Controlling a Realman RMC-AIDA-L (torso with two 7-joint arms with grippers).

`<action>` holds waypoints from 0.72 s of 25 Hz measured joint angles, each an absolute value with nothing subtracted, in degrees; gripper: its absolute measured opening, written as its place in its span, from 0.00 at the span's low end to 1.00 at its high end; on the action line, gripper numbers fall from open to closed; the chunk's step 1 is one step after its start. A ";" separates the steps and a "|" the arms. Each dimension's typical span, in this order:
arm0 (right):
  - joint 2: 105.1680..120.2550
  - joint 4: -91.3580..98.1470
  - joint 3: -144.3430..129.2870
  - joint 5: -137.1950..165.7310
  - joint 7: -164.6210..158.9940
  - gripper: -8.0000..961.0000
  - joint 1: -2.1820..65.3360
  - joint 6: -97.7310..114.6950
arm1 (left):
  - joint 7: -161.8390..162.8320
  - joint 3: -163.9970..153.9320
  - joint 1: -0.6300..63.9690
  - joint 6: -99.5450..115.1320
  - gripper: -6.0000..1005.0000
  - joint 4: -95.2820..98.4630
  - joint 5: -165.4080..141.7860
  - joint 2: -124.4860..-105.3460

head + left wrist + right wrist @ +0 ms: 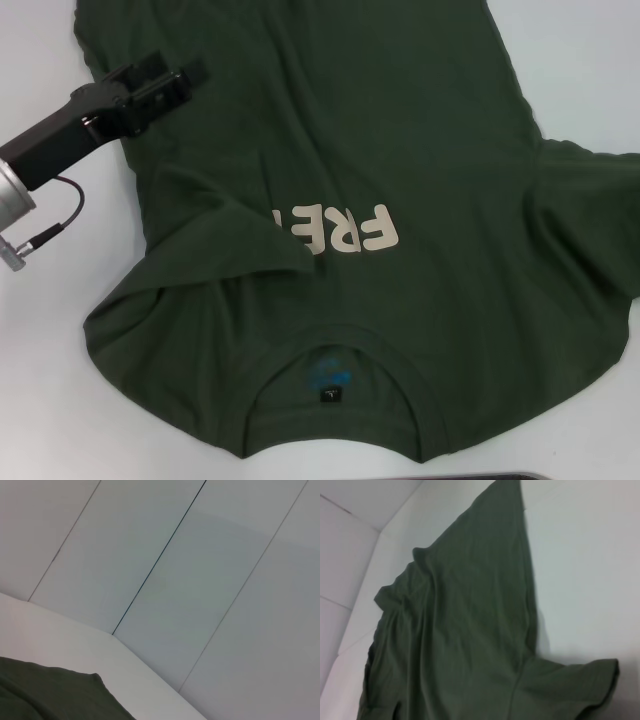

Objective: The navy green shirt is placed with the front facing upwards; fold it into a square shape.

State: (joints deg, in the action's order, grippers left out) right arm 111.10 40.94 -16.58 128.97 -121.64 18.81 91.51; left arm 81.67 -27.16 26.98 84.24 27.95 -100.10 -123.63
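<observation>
Along the left edge of the white tabletop (40,400), the left gripper (178,82) reaches in over the shirt's left side, near the hem end that lies toward the far edge. Its dark fingers sit over the fabric, parted and not pinched on cloth; the left wrist view shows only a corner of green fabric and the wall panels behind the tabletop.

The navy green shirt (400,140) lies front up across the middle of the tabletop, collar (335,385) toward the near edge and hem running off past the far edge of the head view. The left sleeve (215,235) is already turned inward: its flap lies across the chest and covers the end of the cream lettering (355,230), so only "FRE" reads. That is the one fold that looks made, and it is loose and wrinkled rather than crisp.

Further right, the body is still spread at full width, and the right sleeve (590,200) is held raised toward the right edge by the right gripper, unfolded. The right wrist view shows the same sleeve and side seam from a low slant. The right gripper is in none of the views.

My judgement: the task is at an early stage. Left to do are the right-side fold and bringing the hem up toward the collar.
</observation>
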 joint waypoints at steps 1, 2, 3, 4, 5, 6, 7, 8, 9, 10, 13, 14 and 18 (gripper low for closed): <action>111.14 40.95 -16.67 128.95 -121.63 0.06 19.06 91.66 | 81.67 -27.16 26.99 84.24 0.88 27.95 -100.10 -123.64; 111.21 40.96 -16.71 128.94 -121.63 0.06 19.25 91.71 | 81.68 -27.16 26.99 84.23 0.88 27.88 -100.10 -123.67; 111.34 40.96 -16.75 128.94 -121.64 0.07 19.50 91.78 | 81.68 -27.16 26.99 84.22 0.88 27.80 -100.10 -123.67; 111.51 40.95 -16.80 128.93 -121.63 0.07 19.84 91.85 | 81.68 -27.16 26.99 84.22 0.88 27.63 -100.10 -123.67; 111.64 40.92 -16.83 128.93 -121.64 0.07 20.18 91.88 | 81.69 -27.16 26.99 84.21 0.88 27.45 -100.10 -123.67; 111.73 40.85 -16.87 128.93 -121.64 0.07 20.45 91.91 | 81.68 -27.16 27.00 84.21 0.88 27.33 -100.10 -123.67; 111.85 40.65 -16.92 128.93 -121.63 0.07 20.96 92.03 | 81.68 -27.16 27.03 84.20 0.88 27.21 -100.10 -123.67; 111.93 40.53 -16.95 128.94 -121.64 0.07 21.27 92.18 | 81.68 -27.16 27.05 84.20 0.88 27.18 -100.10 -123.66; 112.00 40.43 -16.97 128.95 -121.64 0.07 21.63 92.44 | 81.69 -27.16 27.06 84.20 0.88 27.17 -100.10 -123.66; 112.12 40.41 -16.97 128.95 -121.63 0.08 21.91 92.70 | 81.70 -27.16 27.06 84.19 0.88 27.16 -100.10 -123.66; 112.60 40.37 -16.97 128.91 -121.63 0.08 22.85 93.49 | 81.71 -27.16 27.07 84.19 0.88 27.15 -100.10 -123.66; 112.77 40.34 -16.97 128.91 -121.63 0.08 23.21 93.72 | 81.71 -27.16 27.07 84.19 0.88 27.15 -100.10 -123.66; 113.45 40.24 -17.04 129.02 -121.63 0.09 24.64 94.05 | 81.68 -27.16 27.07 83.84 0.88 27.15 -100.10 -123.66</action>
State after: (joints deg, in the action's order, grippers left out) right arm 113.45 40.24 -17.04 129.02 -121.63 24.64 94.05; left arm 81.68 -27.16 27.07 83.84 27.15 -100.10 -123.66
